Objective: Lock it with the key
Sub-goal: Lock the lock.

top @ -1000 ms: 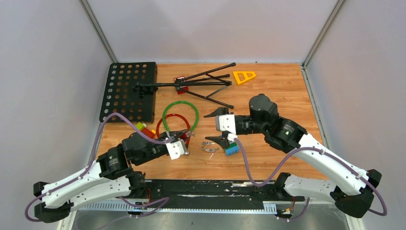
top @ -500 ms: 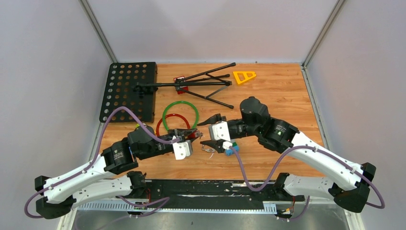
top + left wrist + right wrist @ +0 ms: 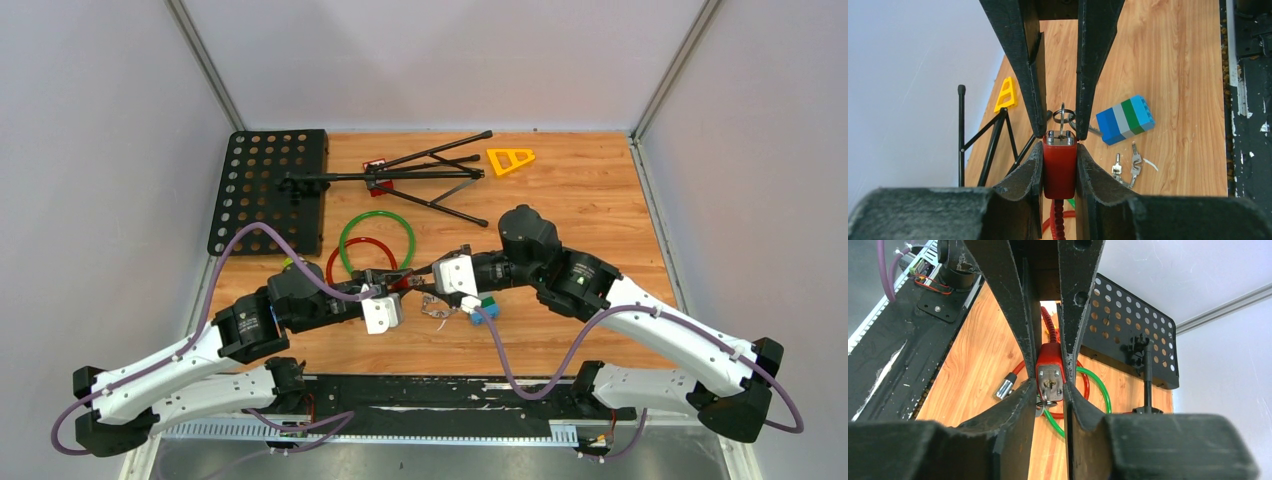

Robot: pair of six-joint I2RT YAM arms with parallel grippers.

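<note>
Keys [image 3: 436,309] sit between lock [image 3: 1060,165] and block [image 3: 487,308]; stand [image 3: 420,178] behind.

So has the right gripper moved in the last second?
Yes. The right gripper has moved left, away from the colored block, to the red lock that the left gripper holds.

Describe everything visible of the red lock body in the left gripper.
The red lock body is a small, plastic-looking rectangular block with a silver metal end face. A ringed key sits in that face; a red coiled cable leaves the opposite end. The left gripper clamps its two sides. The right gripper flanks the keyed end; contact there is unclear.
</note>
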